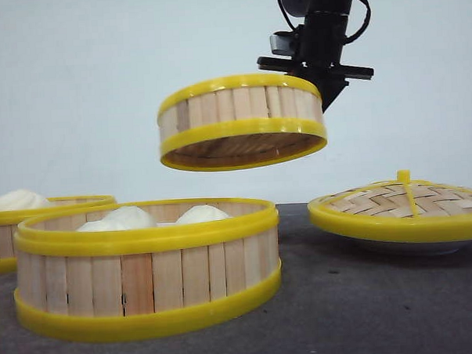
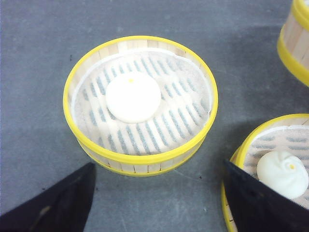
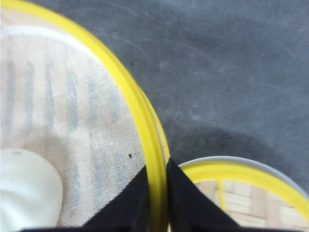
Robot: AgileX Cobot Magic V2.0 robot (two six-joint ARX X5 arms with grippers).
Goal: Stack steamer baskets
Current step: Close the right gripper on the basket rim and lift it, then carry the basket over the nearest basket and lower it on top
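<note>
One steamer basket (image 1: 241, 122) hangs in the air, tilted slightly, over the table's middle. My right gripper (image 1: 317, 86) is shut on its yellow rim (image 3: 155, 159), one finger inside and one outside; a white bun (image 3: 24, 193) lies on its cloth liner. A second basket (image 1: 146, 267) with buns stands on the table below and to the left of it. A third basket (image 1: 34, 221) sits at the far left and holds one bun (image 2: 133, 96). My left gripper (image 2: 157, 195) hovers open above the table just in front of that basket (image 2: 140, 104), holding nothing.
A domed woven lid (image 1: 402, 205) with a yellow rim rests on a white plate (image 1: 411, 248) at the right, also seen under the right gripper (image 3: 241, 193). The tabletop (image 1: 367, 312) is dark grey. A pale wall stands behind.
</note>
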